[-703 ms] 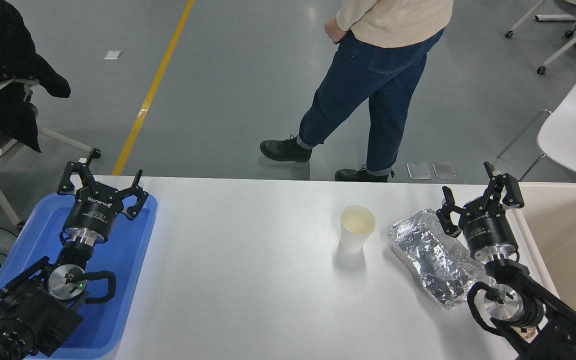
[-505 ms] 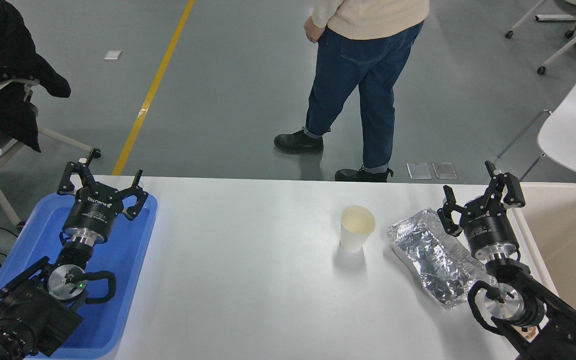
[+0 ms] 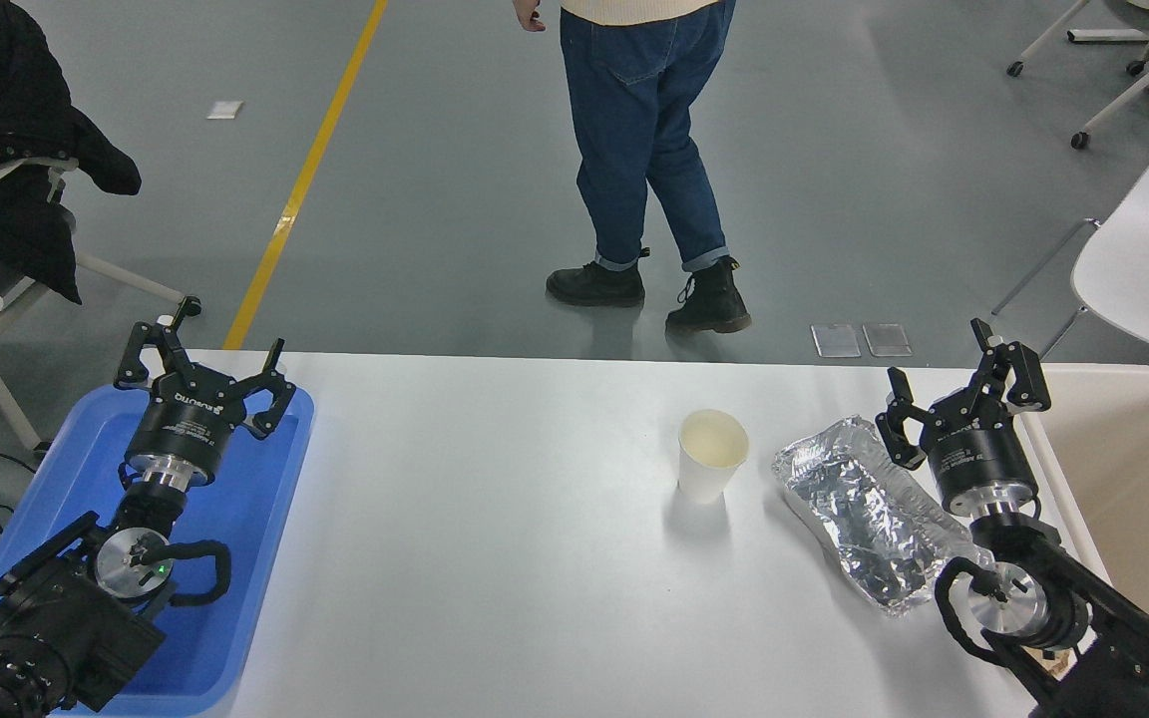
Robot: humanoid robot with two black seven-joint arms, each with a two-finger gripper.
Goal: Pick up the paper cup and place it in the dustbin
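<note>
The paper cup (image 3: 711, 455) stands upright on the white table (image 3: 495, 519), right of the middle, white with a cream inside. The dustbin (image 3: 1133, 469) is the large beige bin at the table's right edge, partly cut off by the picture. My right gripper (image 3: 944, 374) is open and empty, above the table between the foil tray and the dustbin, well to the right of the cup. My left gripper (image 3: 200, 349) is open and parked over the blue tray at the lower left.
A crumpled foil tray (image 3: 859, 509) lies between the cup and my right arm. A blue tray (image 3: 235, 519) lies at the table's left end. A person in jeans (image 3: 644, 150) stands beyond the far edge. A chair with a black coat (image 3: 16, 170) is at the far left.
The person beyond the table has walked left and farther from the table. My right gripper has shifted very slightly to the right. The cup and left arm have not moved.
</note>
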